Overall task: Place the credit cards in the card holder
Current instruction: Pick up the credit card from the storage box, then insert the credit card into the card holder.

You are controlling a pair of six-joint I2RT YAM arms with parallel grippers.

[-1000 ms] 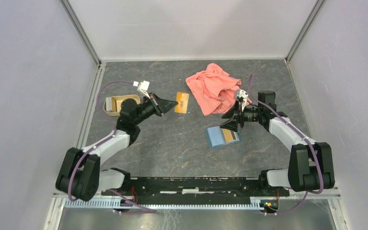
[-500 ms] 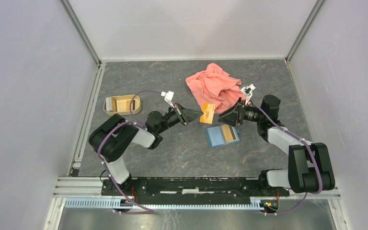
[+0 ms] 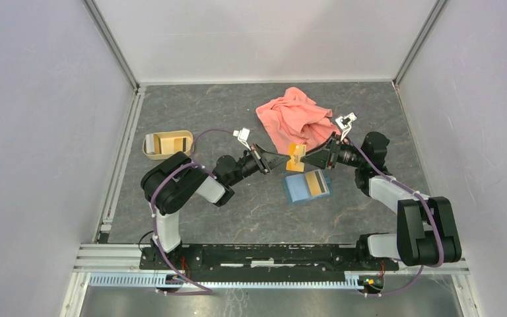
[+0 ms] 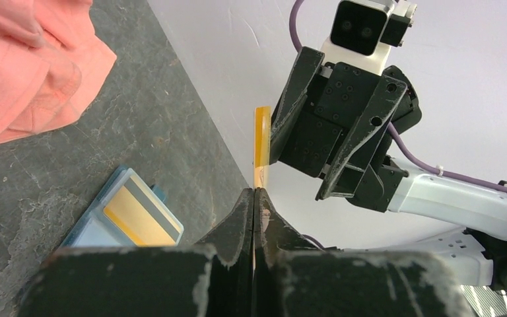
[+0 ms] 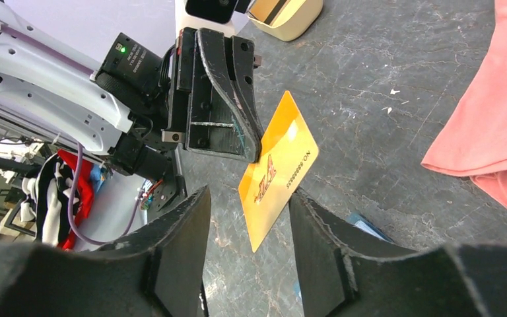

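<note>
Jaws of the left gripper (image 3: 288, 160) pinch one orange credit card (image 5: 278, 168) by its edge, up off the table (image 3: 237, 205); the right gripper (image 3: 307, 159) faces it, jaws spread. Just below lies the open card holder (image 3: 296, 192), a second card (image 3: 315, 182) on its inside.

Both arms reach inward, tips nearly meeting: left gripper (image 4: 254, 198) clamped on a credit card (image 5: 278, 168), right gripper (image 5: 249, 198) with jaws apart

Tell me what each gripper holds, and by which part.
The left gripper pinches a credit card by one edge. The right gripper holds nothing; its open jaws flank the card's free side.
</note>
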